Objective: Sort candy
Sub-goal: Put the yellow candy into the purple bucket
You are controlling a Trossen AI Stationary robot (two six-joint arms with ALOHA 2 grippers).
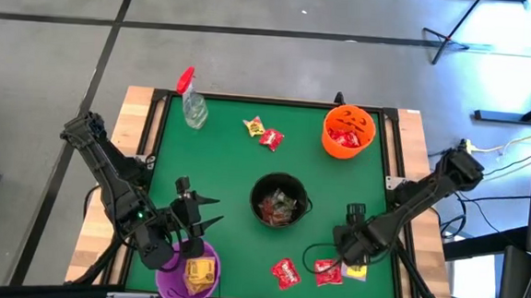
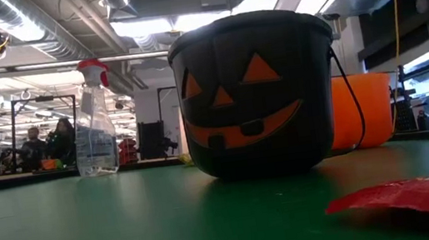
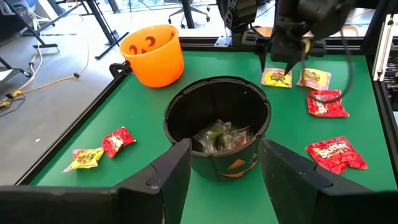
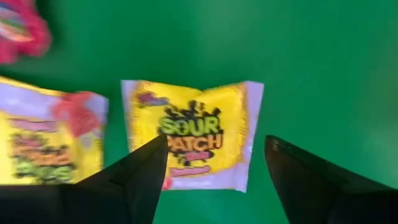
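Yellow Sour Patch packet [image 4: 193,134] flat on green mat [image 4: 311,56], just beyond spread fingers [image 4: 134,180]; second yellow packet [image 4: 46,140] beside.

**Hidden, cropped and blurred**

In the high view the right gripper [image 1: 349,256] covers most of the yellow packets [image 1: 356,271] at the table's five o'clock. The purple bowl [image 1: 187,275], at seven o'clock, is just above the bottom edge and partly under the left gripper [image 1: 198,221]. The low view crops a red packet [image 2: 427,194] at the right edge. The right wrist view blurs a pink packet [image 4: 18,31], cut off at the corner.
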